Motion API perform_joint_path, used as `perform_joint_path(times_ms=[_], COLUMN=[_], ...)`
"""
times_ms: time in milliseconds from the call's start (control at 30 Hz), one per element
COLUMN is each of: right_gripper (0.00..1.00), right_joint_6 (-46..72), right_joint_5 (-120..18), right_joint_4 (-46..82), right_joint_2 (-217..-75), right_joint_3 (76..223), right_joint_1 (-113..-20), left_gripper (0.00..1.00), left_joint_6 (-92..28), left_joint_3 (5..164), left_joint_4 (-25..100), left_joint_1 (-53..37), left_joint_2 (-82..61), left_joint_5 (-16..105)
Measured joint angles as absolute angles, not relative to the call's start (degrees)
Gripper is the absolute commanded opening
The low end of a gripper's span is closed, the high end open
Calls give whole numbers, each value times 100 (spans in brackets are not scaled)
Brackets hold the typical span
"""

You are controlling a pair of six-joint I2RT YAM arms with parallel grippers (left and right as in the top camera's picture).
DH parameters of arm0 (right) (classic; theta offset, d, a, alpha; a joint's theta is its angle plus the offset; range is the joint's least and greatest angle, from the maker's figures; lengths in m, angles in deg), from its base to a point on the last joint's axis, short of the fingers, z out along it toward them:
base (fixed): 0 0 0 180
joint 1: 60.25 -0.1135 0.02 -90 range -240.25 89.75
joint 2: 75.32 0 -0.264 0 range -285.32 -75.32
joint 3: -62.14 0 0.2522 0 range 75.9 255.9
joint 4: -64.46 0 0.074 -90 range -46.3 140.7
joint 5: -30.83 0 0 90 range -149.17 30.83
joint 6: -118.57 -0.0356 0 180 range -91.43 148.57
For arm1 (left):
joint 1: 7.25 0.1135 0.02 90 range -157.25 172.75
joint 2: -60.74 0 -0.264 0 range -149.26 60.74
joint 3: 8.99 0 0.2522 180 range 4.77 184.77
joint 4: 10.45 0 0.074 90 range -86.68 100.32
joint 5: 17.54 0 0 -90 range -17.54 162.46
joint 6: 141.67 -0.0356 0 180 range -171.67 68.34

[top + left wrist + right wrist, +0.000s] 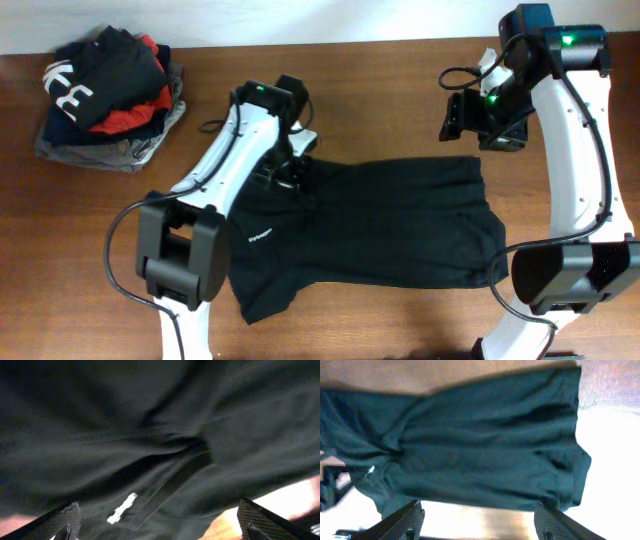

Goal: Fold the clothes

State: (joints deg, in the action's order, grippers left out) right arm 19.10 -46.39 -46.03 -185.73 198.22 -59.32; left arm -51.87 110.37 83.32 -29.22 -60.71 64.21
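Note:
The black short-sleeved top (380,225) lies spread out on the wooden table, with small white lettering (258,235) near its left side. My left gripper (290,165) is low over the top's upper left edge. In the left wrist view the black fabric (150,435) fills the frame, and the open fingers (160,525) straddle it near a white mark (122,508). My right gripper (480,125) is open and empty, raised beyond the top's upper right corner. The right wrist view shows the whole top (485,445) ahead of its open fingers (477,520).
A pile of folded garments (105,95), red, grey and black with big white letters, sits at the table's far left corner. The brown table (90,250) shows bare wood to the left of and in front of the top.

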Motion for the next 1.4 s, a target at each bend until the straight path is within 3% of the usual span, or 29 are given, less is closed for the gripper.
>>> perform_joint_path(times_ms=[200,367,433,467,533,600,633,667,700,833,1000,1400], right_gripper=[72,72,66,61,42,21,13,8,4,4,4,4], right_joint_6=[1877,1848,1855,1859,1872,1848,1842,1851,1853,1833,1877,1960], right_joint_5=[-4639,-4727,-4834,-4899,-5002,-5063,-5089,-5116,-5135,-5105,-4792,-4506], right_joint_4=[-4629,-4629,-4629,-4629,-4627,-4592,-4507,-4391,-4214,-3266,-2225,-1849], right_joint_2=[-18322,-17511,-17105,-16925,-16657,-16552,-16541,-16560,-16602,-16952,-17470,-18606], right_joint_3=[19796,19759,19759,19759,19759,19711,19623,19497,19335,18393,17418,16900], right_joint_1=[-5755,-5696,-5696,-5696,-5696,-5696,-5696,-5696,-5696,-5696,-5696,-5696], left_gripper=[99,99,98,94,72,36,22,15,15,15,2,1], left_joint_6=[-4792,-4704,-4685,-4685,-4641,-4632,-4632,-4639,-4639,-4628,-4573,-4573], left_joint_3=[11035,11037,11039,11044,11059,11083,11081,11068,11026,10591,9802,8961], left_joint_4=[8479,8804,8868,8874,8881,8863,8833,8774,8669,8096,7163,6214], left_joint_1=[-2313,-1744,-1602,-1561,-1535,-1548,-1554,-1563,-1583,-1657,-1803,-1838], left_joint_2=[-5638,-4443,-3918,-3678,-3306,-3134,-3118,-3129,-3168,-3370,-3809,-4989], left_joint_5=[6640,6716,6727,6736,6738,6719,6705,6679,6633,6469,6163,5645])
